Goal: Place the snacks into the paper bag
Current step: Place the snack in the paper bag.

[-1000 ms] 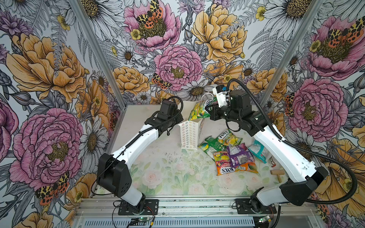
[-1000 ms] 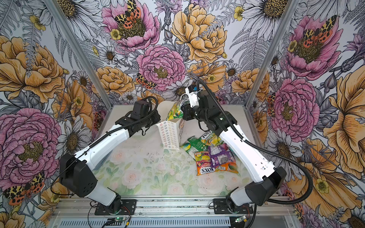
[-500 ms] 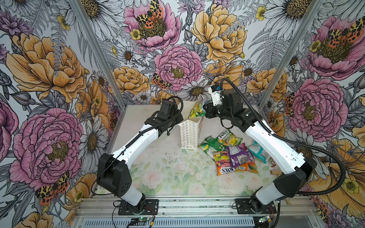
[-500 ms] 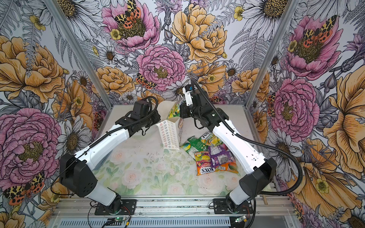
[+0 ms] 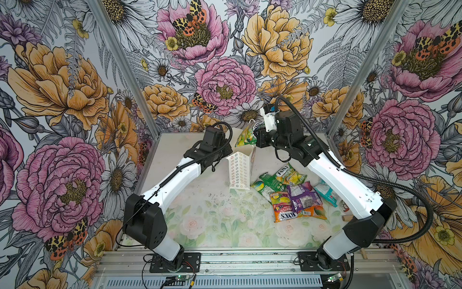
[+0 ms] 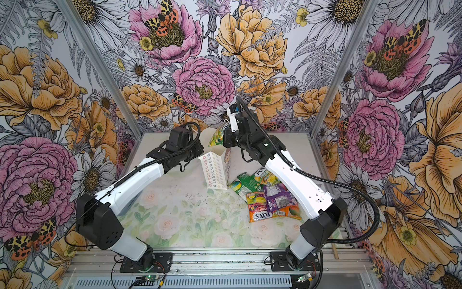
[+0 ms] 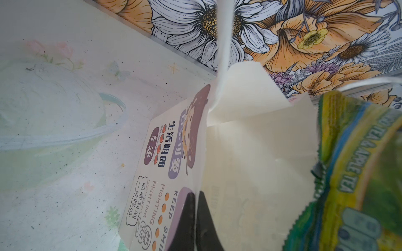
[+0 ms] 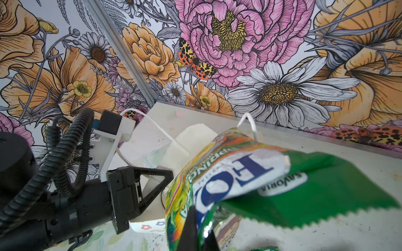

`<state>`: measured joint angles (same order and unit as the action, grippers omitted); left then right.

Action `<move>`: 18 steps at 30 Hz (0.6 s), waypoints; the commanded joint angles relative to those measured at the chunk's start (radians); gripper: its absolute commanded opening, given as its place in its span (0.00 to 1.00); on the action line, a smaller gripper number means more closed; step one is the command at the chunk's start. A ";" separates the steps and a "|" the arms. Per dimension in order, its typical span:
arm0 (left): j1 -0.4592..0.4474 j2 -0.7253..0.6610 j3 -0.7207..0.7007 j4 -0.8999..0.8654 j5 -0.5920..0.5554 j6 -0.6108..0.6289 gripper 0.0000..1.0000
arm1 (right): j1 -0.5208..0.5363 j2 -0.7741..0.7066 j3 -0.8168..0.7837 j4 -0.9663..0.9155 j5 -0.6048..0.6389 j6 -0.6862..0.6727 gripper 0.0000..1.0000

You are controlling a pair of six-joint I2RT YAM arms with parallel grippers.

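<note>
The paper bag [image 5: 239, 172] [image 6: 215, 172] stands upright on the tabletop [image 5: 200, 220], a little toward 12 o'clock from its middle, with its mouth open upward. The left jaws are pressed together on the bag's rim at its 9 o'clock side. In the left wrist view the black fingertips [image 7: 188, 217] pinch the paper wall between them, with the cartoon face printed on the outside. One white cord handle [image 7: 224, 43] rises close past that camera.

The right jaws pinch a green packet [image 5: 246, 136] [image 6: 217, 136] by one end and hold it in the air at 12 o'clock of the bag. Its lower end hangs at the open mouth (whether it touches the paper, I cannot tell). In the right wrist view the packet is crumpled, with blue letters on a white patch, and the bag's mouth lies just beyond it.

The other snacks lie on the tabletop in a loose overlapping pile [image 5: 292, 195] at 4 o'clock of the bag:
- Two green ones lie nearest the bag.
- A purple packet [image 5: 303, 197] rests partly over an orange-red packet [image 5: 285, 212] printed FOX'S.
- A teal packet [image 5: 325, 192] lies on the pile's 3 o'clock side, partly under the right arm.

A wooden handle [image 5: 347, 218] pokes out from under that arm, at 4 o'clock of the pile.
</note>
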<state>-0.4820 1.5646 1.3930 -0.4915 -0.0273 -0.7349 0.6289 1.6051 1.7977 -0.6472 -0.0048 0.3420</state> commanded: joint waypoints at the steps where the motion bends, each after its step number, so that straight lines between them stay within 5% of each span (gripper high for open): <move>1: -0.006 0.019 0.016 -0.008 0.016 -0.005 0.00 | 0.035 0.029 0.049 0.032 0.072 -0.021 0.00; 8: -0.005 0.017 0.015 -0.007 0.015 -0.003 0.00 | 0.098 0.090 0.108 -0.029 0.256 -0.095 0.00; 18: -0.006 0.008 0.009 -0.008 0.012 -0.005 0.00 | 0.120 0.107 0.116 -0.055 0.333 -0.112 0.00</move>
<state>-0.4820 1.5646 1.3930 -0.4885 -0.0273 -0.7345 0.7452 1.7119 1.8698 -0.7139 0.2695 0.2451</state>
